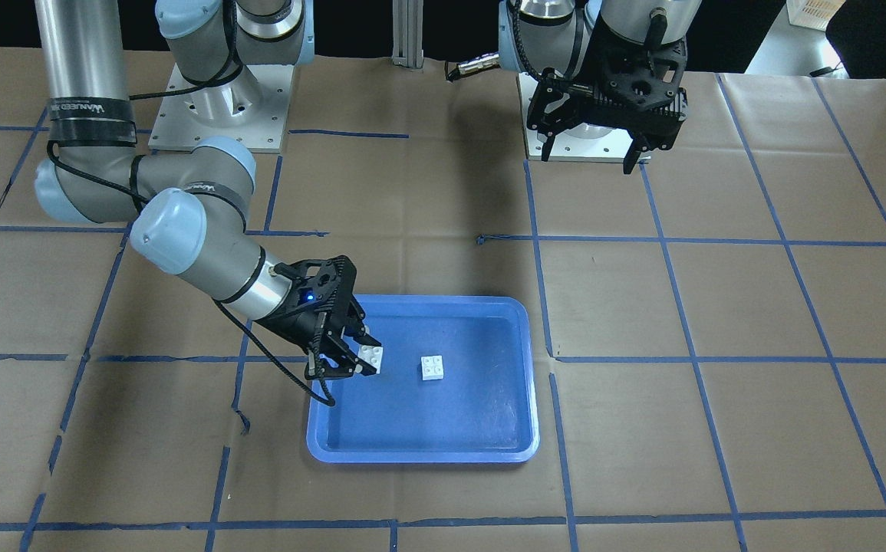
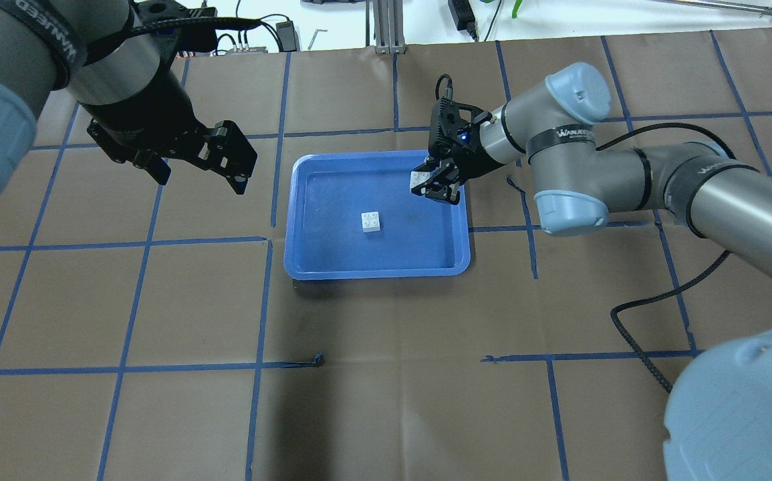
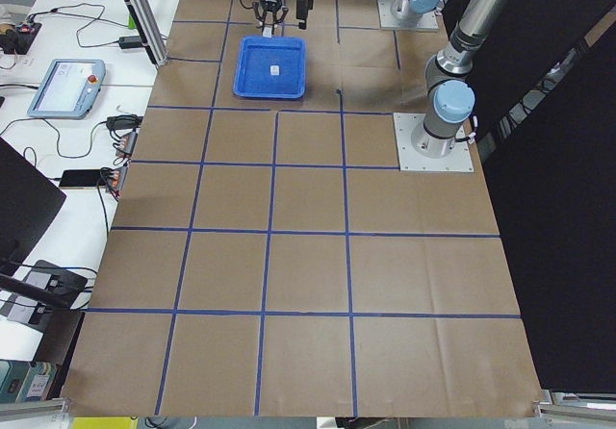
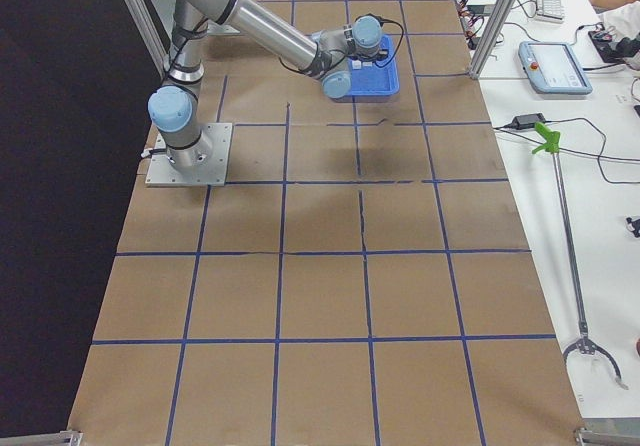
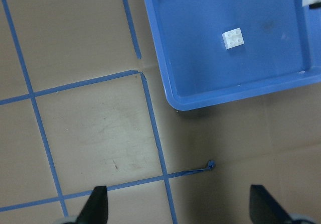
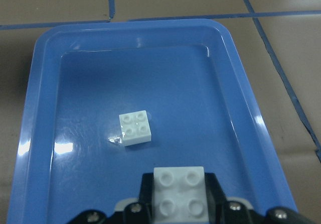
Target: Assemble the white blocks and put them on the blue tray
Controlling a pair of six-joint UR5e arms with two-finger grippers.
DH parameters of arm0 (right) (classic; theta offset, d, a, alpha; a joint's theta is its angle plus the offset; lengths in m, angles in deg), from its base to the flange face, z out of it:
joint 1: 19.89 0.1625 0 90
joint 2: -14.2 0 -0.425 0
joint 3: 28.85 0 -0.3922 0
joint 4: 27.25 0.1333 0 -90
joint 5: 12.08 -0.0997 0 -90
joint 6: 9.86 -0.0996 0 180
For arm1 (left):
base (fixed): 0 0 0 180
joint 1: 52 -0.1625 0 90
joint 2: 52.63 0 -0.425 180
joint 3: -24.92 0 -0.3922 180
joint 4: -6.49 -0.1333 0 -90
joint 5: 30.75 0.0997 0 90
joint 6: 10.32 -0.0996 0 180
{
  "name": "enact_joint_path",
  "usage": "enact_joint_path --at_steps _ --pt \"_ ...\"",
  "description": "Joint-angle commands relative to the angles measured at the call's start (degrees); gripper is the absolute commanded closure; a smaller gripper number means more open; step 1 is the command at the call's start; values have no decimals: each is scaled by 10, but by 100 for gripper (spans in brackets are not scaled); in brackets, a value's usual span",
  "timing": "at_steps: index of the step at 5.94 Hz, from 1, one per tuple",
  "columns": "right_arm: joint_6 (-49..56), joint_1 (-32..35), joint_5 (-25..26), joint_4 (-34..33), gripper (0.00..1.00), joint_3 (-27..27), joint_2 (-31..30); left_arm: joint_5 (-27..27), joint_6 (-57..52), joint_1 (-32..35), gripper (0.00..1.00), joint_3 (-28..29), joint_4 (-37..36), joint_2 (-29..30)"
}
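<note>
The blue tray (image 1: 481,429) (image 2: 305,254) lies mid-table. One white block (image 1: 433,367) (image 2: 371,221) (image 6: 135,127) (image 5: 233,37) sits studs up on the tray floor. My right gripper (image 1: 362,356) (image 2: 429,182) (image 6: 179,204) is shut on the second white block (image 1: 371,356) (image 2: 418,179) (image 6: 179,194) and holds it studs up, above the tray near its rim. My left gripper (image 1: 588,157) (image 2: 198,175) hangs open and empty in the air, away from the tray; its fingertips (image 5: 98,204) show at the bottom of the left wrist view.
The table is covered in brown paper with a grid of blue tape lines (image 2: 265,240). The arm base plates (image 1: 216,115) (image 1: 588,130) stand at the robot's side. A black cable (image 2: 639,334) trails from my right arm.
</note>
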Motion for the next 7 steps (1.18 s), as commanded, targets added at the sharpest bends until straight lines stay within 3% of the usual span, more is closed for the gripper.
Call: enact_joint_path --at_steps 1,4,7 --pt "-12 20 2 -55 64 7 52 -2 16 -1 1 3 -1 0" --pt "-12 21 0 -102 64 7 93 -2 14 -2 1 3 0 -1" --pt "-18 27 -2 -106 64 7 94 -5 11 -15 1 7 -1 -2"
